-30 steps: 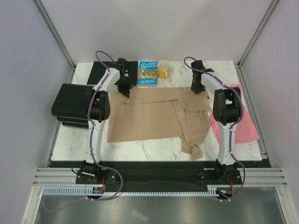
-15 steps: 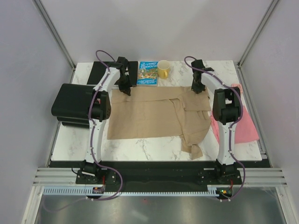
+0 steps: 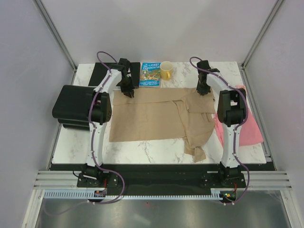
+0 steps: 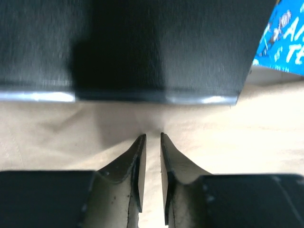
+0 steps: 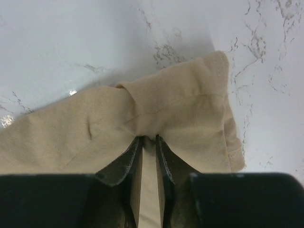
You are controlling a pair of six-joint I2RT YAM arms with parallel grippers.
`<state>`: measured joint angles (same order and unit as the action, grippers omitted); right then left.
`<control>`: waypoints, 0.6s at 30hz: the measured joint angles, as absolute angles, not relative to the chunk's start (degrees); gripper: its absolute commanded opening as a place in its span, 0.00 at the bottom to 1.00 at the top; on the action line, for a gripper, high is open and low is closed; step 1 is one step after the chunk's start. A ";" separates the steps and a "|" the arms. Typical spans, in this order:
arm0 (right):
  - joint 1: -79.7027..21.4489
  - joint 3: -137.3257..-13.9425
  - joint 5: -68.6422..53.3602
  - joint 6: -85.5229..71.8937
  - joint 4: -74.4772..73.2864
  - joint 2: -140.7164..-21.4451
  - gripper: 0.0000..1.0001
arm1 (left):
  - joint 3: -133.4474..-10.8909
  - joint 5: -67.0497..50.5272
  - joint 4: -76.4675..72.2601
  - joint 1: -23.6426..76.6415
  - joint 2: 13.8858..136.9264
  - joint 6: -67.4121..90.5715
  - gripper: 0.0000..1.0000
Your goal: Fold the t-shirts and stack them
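Observation:
The tan t-shirt [image 3: 152,116] lies spread across the middle of the table, with its right part folded over in a bunched strip toward the front. My left gripper [image 3: 127,92] rests on its back left corner. In the left wrist view its jaws [image 4: 153,137] stand slightly open over flat tan cloth [image 4: 228,137]. My right gripper [image 3: 203,91] is at the shirt's back right corner. Its jaws [image 5: 149,138] are slightly open, with a pucker of the tan sleeve [image 5: 190,109] at the tips. The pink t-shirt [image 3: 249,128] lies crumpled at the right edge, partly behind the right arm.
A blue book [image 3: 150,75] and a yellow mug [image 3: 166,70] stand at the back, just beyond the shirt. A black drawer box [image 3: 71,107] sits at the left edge. A dark flat panel [image 4: 142,47] lies directly ahead of the left fingers, with the book [image 4: 285,38] beside it.
Both grippers held the shirt's back corners shut; now their jaws have parted a little. The right gripper has shifted slightly to the right. The shirt lies as before.

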<state>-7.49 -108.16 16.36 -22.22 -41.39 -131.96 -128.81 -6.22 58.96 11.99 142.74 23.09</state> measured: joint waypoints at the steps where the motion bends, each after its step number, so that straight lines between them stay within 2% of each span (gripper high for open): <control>1: -7.44 -108.12 16.34 -22.22 -41.34 -131.79 0.31 | -128.01 -6.15 58.76 11.99 142.15 23.09 0.28; 7: -7.11 -105.62 15.03 -21.61 -40.62 -125.89 0.32 | -124.29 -5.78 58.00 12.03 135.15 23.11 0.28; 10: -6.96 -102.80 12.86 -21.58 -39.11 -118.93 0.34 | -120.27 -5.04 56.88 12.36 128.66 23.11 0.29; 18: -8.05 -78.02 5.85 -21.67 -36.53 -94.26 0.38 | -94.96 -4.75 52.60 15.35 106.65 23.29 0.31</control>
<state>-8.05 -78.02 5.85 -21.67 -36.53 -94.26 -94.96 -4.75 52.60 15.35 106.65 23.29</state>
